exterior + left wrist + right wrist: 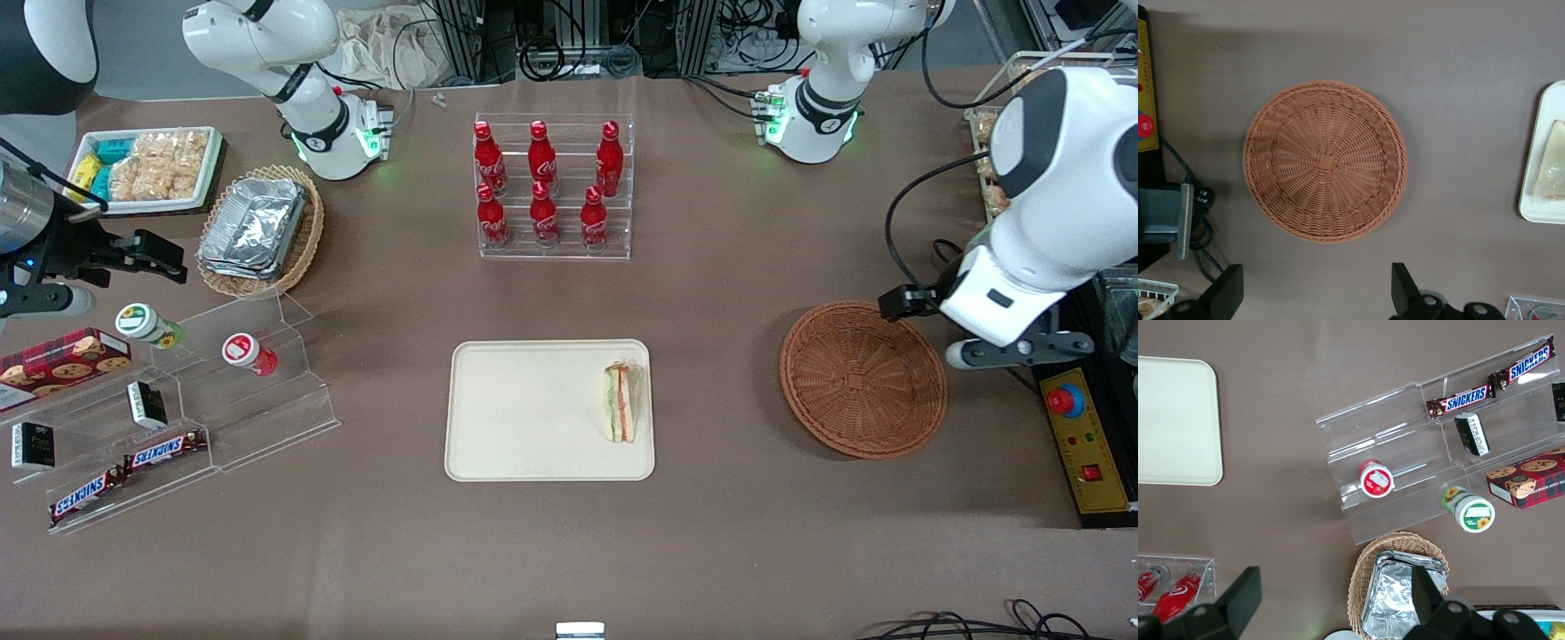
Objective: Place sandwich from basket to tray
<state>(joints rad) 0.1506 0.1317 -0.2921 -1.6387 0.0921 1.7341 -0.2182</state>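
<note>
Sandwich [621, 403]: 1 triangular wedge, lay on the cream tray [524, 418], close to the tray edge nearest the basket. Tray: sat on the brown counter [711, 551]. Wicker basket [862, 380]: reddish-brown, round, held nothing, well apart from the tray toward the working arm's end. Hand [1317, 293]: raised above the counter just beside the basket, fingers [1228, 288] spread wide and released, grasping nothing. Rack of 6 red cola bottles [545, 185]: farther from the front camera than the tray; labels probably Coca-Cola.
</note>
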